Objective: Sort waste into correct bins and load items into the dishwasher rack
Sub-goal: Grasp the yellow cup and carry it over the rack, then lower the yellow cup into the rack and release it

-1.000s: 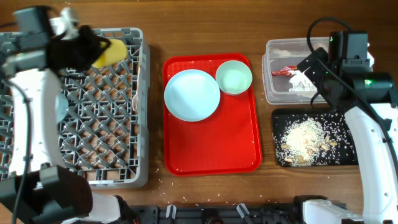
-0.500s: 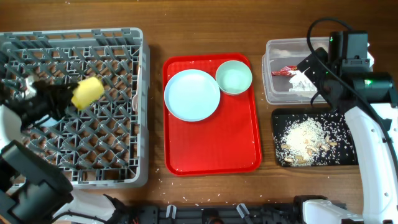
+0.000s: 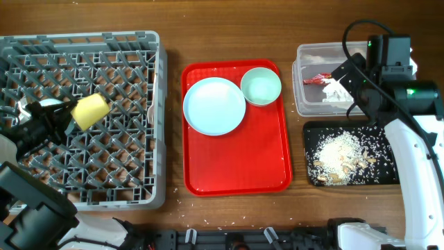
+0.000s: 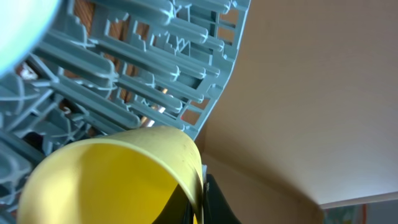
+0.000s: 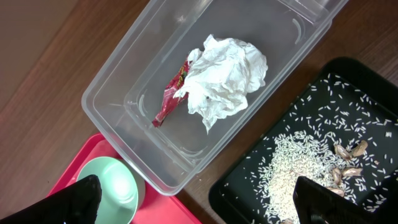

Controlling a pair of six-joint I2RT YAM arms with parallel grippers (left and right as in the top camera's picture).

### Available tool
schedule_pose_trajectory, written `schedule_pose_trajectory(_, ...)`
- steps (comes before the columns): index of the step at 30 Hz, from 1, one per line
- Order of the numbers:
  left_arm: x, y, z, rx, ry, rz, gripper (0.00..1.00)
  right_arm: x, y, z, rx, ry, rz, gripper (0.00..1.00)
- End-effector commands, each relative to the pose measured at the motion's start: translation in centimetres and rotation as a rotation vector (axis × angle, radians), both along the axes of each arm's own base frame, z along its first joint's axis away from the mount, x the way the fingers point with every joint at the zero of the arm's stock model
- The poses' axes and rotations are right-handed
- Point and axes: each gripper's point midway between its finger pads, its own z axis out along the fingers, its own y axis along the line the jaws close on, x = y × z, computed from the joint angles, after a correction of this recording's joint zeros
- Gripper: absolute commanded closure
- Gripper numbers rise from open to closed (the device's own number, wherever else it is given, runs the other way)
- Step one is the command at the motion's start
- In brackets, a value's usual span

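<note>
The grey dishwasher rack [image 3: 90, 173] fills the left of the wooden surface [image 3: 229, 28], with a narrow bare strip before the red tray [image 3: 236, 163], whose near half lies free. Right of it sit the clear tub [image 3: 300, 76] and, nearer, the black tray [image 3: 388, 173] of rice [image 3: 340, 154]. The pale blue plate [image 3: 214, 105] and green bowl [image 3: 261, 86] touch at the tray's far end. The left claw [image 3: 69, 117] is closed on the yellow cup [image 3: 91, 111], tilted over the rack's left-centre pegs. The right claw [image 5: 199, 202] gapes wide and empty above the tub holding the napkin [image 5: 224, 78] and wrapper [image 5: 171, 99].

right arm [image 3: 416, 167]: white shell | black joints | black cable [image 3: 355, 29] | green light [image 3: 411, 90]
</note>
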Motion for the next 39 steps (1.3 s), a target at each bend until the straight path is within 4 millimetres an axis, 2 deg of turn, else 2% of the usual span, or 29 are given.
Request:
schedule_pose_trajectory(1,0.0,0.0,-0.8,0.054,-0.008,-0.021,0.96,0.0,-0.4,0.8,-0.014,-0.024,-0.018,0.00)
schedule_pose_trajectory(4,1.0,-3.3,4.2,-0.019,-0.340,-0.164,0.96,0.0,-0.4,0.8,-0.014,-0.024,-0.018,0.00)
schedule_pose_trajectory(9,1.6,-6.6,4.5,-0.025,-0.363,-0.260,0.96,0.0,-0.4,0.8,-0.014,-0.024,-0.018,0.00)
schedule_pose_trajectory(11,2.1,-7.3,3.0,0.045,-0.310,-0.292,0.96,0.0,-0.4,0.8,-0.014,-0.024,-0.018,0.00)
schedule_pose_trajectory(13,1.8,-7.4,-0.2,0.156,-0.144,-0.306,0.96,0.0,-0.4,0.8,-0.014,-0.024,-0.018,0.00)
schedule_pose_trajectory(14,1.5,-7.4,-1.2,0.185,-0.090,-0.311,0.96,0.0,-0.4,0.8,-0.014,-0.024,-0.018,0.00)
schedule_pose_trajectory(18,0.6,-6.6,-3.1,0.249,0.025,-0.306,0.96,0.0,-0.4,0.8,-0.014,-0.024,-0.018,0.00)
schedule_pose_trajectory(25,-0.2,-4.9,-3.6,0.322,0.082,-0.272,0.96,0.0,-0.4,0.8,-0.014,-0.024,-0.018,0.00)
schedule_pose_trajectory(31,-2.0,-1.3,-5.4,0.504,0.317,-0.165,0.94,0.0,-0.4,0.8,-0.014,-0.024,-0.018,0.00)
schedule_pose_trajectory(34,-2.0,-1.1,-5.4,0.513,0.320,-0.161,0.91,0.0,-0.4,0.8,-0.014,-0.024,-0.018,0.00)
schedule_pose_trajectory(36,-1.5,-1.2,-5.1,0.502,0.296,-0.153,0.96,0.0,-0.4,0.8,-0.014,-0.024,-0.018,0.00)
schedule_pose_trajectory(39,-0.3,-3.0,-3.4,0.400,0.175,-0.177,0.96,0.0,-0.4,0.8,-0.015,-0.024,-0.018,0.00)
